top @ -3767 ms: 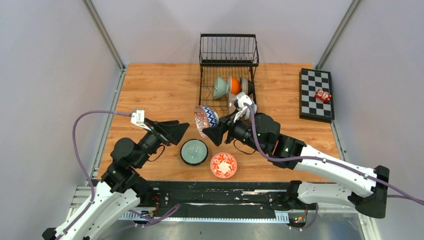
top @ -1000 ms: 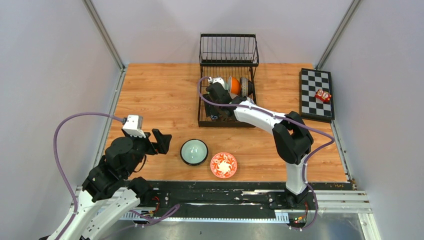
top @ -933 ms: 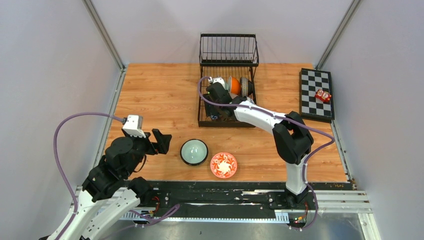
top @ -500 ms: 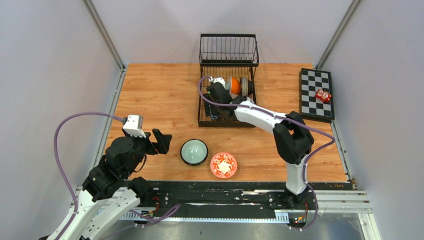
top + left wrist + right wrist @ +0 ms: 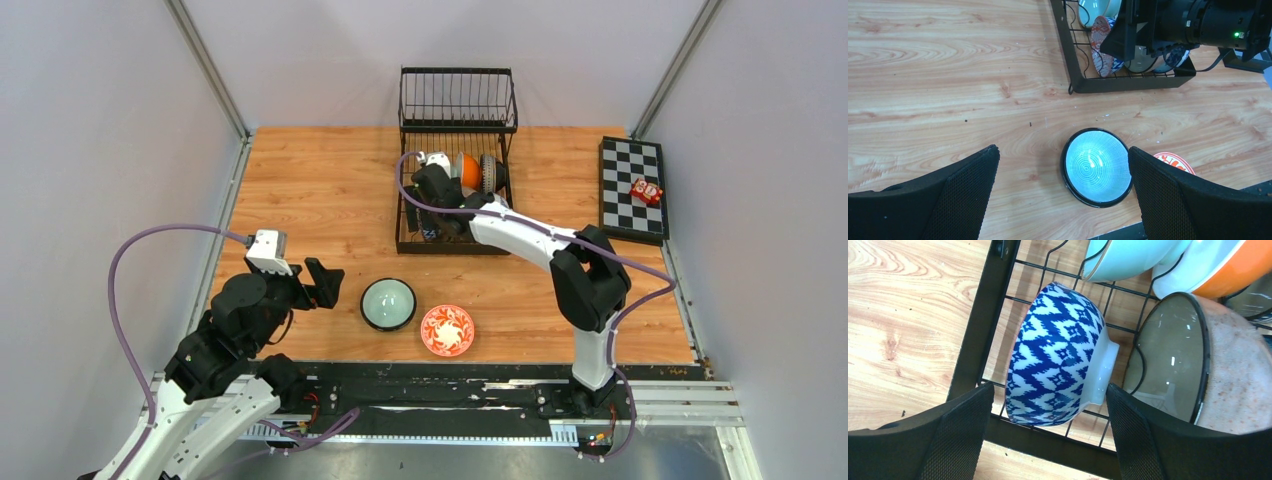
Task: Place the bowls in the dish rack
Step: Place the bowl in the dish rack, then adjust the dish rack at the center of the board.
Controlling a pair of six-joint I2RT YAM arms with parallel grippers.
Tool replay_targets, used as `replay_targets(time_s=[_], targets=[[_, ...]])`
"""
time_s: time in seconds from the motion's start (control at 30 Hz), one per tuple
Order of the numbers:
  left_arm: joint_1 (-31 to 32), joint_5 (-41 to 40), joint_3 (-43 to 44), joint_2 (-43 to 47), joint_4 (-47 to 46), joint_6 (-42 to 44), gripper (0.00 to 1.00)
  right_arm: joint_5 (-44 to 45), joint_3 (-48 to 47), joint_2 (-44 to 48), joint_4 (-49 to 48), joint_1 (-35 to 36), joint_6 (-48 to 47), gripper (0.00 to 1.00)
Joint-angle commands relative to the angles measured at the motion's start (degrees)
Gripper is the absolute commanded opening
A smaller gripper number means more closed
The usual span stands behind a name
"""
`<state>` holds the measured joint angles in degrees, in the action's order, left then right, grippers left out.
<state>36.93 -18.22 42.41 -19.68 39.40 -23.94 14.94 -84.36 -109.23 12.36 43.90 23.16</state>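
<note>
1. From above: right end effector (image 5: 424, 215) low inside the dish rack (image 5: 458, 98), fingers half-masked by wires; left end effector (image 5: 327, 285) wide open, empty, just left of the pale green bowl (image 5: 388, 303) on the tabletop (image 5: 320, 180).
2. Left wrist: red plate (image 5: 1173, 161) cut off by one finger; pale green bowl ahead, untouched.
3. Right wrist: blue-patterned bowl (image 5: 1058, 355) on edge in the rack's lower tray, between released fingers, slim gaps either side.

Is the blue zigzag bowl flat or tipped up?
Tipped: the blue-and-white patterned ceramic bowl stands on edge in the black wire dish rack.
</note>
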Motion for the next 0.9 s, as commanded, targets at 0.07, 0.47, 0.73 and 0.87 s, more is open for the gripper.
replay_targets(time_s=[0.07, 0.47, 0.73, 0.87], targets=[[-0.1, 0.5, -0.4, 0.4, 0.1, 0.8, 1.0, 6.5, -2.6, 2.2, 3.5, 1.9, -1.7, 0.85], [-0.1, 0.6, -0.4, 0.7, 0.2, 0.9, 1.0, 10.8, -2.6, 8.0, 4.0, 6.0, -4.4, 0.84], [-0.1, 0.9, -0.5, 0.4, 0.2, 0.9, 1.0, 11.2, -0.4, 13.0, 3.9, 8.0, -5.4, 0.82], [-0.1, 0.9, -0.4, 0.4, 0.2, 0.9, 1.0, 10.2, 0.1, 14.7, 3.7, 8.8, -5.9, 0.8]])
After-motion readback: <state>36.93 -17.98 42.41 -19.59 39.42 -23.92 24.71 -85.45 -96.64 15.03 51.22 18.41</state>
